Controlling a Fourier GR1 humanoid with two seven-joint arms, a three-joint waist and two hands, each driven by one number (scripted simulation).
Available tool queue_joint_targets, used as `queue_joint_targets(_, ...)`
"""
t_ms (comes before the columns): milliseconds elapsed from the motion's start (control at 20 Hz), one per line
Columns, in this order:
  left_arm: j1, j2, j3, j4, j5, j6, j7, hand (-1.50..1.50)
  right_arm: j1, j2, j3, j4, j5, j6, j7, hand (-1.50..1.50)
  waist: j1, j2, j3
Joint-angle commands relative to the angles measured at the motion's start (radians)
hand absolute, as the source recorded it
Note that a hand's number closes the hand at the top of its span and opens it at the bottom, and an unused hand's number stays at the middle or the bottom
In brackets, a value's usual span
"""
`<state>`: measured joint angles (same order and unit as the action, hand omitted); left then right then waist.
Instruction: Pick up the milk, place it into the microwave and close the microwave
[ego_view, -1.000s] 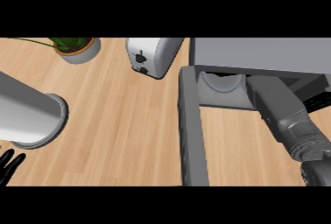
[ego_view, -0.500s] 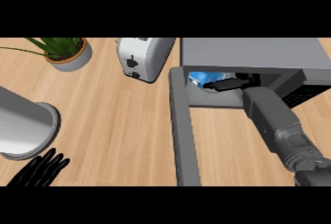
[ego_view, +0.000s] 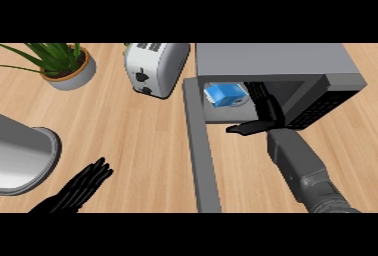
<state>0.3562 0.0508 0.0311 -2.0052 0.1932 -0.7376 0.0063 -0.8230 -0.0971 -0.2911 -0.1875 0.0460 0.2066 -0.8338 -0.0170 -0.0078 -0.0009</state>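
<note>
Light wood counter, seen from steeply above. Grey microwave at upper right, its door swung open and running down the view as a long grey bar. Inside the cavity: the milk, a small blue carton with a white patch, sitting at the left of the opening near the door's hinge side. Any print on the carton is too small to read. Buttons on the microwave's dark panel, no legible text.

Right hand at the mouth of the cavity, just below and to the right of the milk, apart from it; the black fingers reach up into the cavity, curled around nothing. Grey forearm trails to the lower right.

Left hand low at lower left, fingers straight and spread, moving in to the right, well apart from the milk.

Also present: a white toaster left of the microwave, a potted plant at upper left, a grey metal pot at the left edge, contents not visible.
</note>
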Motion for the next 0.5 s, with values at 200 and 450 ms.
queue_joint_targets(200, -0.108, -0.048, -0.065, 0.116, -0.17, 0.038, -0.069, 1.5, 0.286, 0.001, 0.079, -0.11, 0.044, -0.007, -0.07, -1.5, -0.032, -0.009, -0.002)
queue_joint_targets(450, -0.2, -0.05, -0.104, 0.214, -0.248, 0.09, -0.044, 1.5, 0.425, -0.062, 0.094, -0.258, 0.025, 0.048, -0.053, -1.5, -0.043, -0.008, -0.003)
